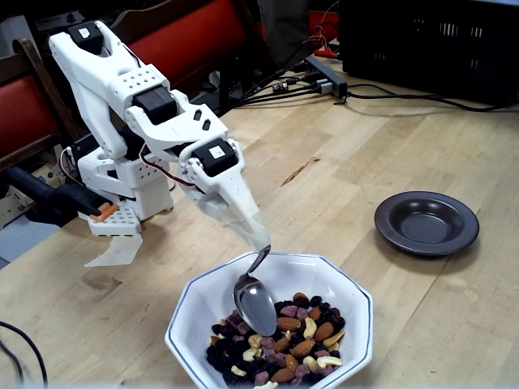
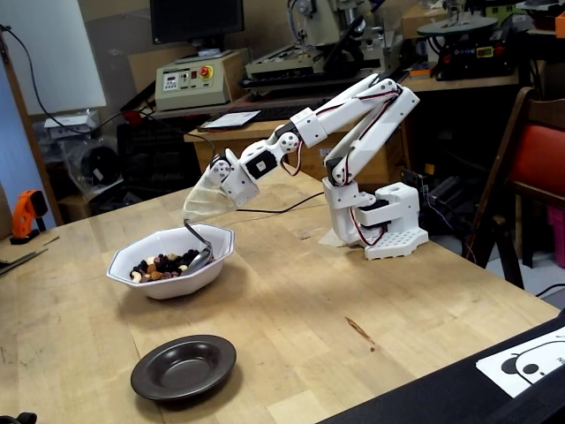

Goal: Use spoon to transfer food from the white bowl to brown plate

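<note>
At the bottom centre of a fixed view, the bowl (image 1: 272, 324) holds the food (image 1: 280, 344) heaped in its lower half, and the spoon (image 1: 255, 306) tilts down inside it with its scoop at the upper left edge of the heap and nothing visible on it. Just above, the gripper (image 1: 261, 241) is pinched on the spoon's handle, the arm (image 1: 154, 113) running back to the upper left of the frame. The plate (image 1: 426, 223) sits bare at mid right, well apart from the bowl; in another fixed view it (image 2: 184, 367) lies at lower left, nearer than the bowl (image 2: 170, 262).
</note>
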{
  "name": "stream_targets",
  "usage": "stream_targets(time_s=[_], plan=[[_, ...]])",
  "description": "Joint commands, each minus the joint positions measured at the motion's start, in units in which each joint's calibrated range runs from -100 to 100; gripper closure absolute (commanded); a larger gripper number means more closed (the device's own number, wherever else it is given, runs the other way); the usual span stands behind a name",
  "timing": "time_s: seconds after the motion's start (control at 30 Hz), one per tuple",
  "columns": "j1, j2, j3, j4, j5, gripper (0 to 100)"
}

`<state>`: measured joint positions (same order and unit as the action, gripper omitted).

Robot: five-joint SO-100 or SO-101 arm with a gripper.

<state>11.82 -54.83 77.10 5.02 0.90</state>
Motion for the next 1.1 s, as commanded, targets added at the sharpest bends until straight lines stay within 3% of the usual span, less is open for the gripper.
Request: stream_targets(time_s=[0.0, 0.57, 0.73, 1.07], plan=[[-0.7, 0.4, -0.5, -3.3, -0.4, 97], [-0.3, 9.4, -0.4, -24.9, -0.4, 97], [0.0, 9.3, -0.3, -22.6, -0.4, 98], [2.4, -1.7, -0.5, -6.7, -0.4, 98]])
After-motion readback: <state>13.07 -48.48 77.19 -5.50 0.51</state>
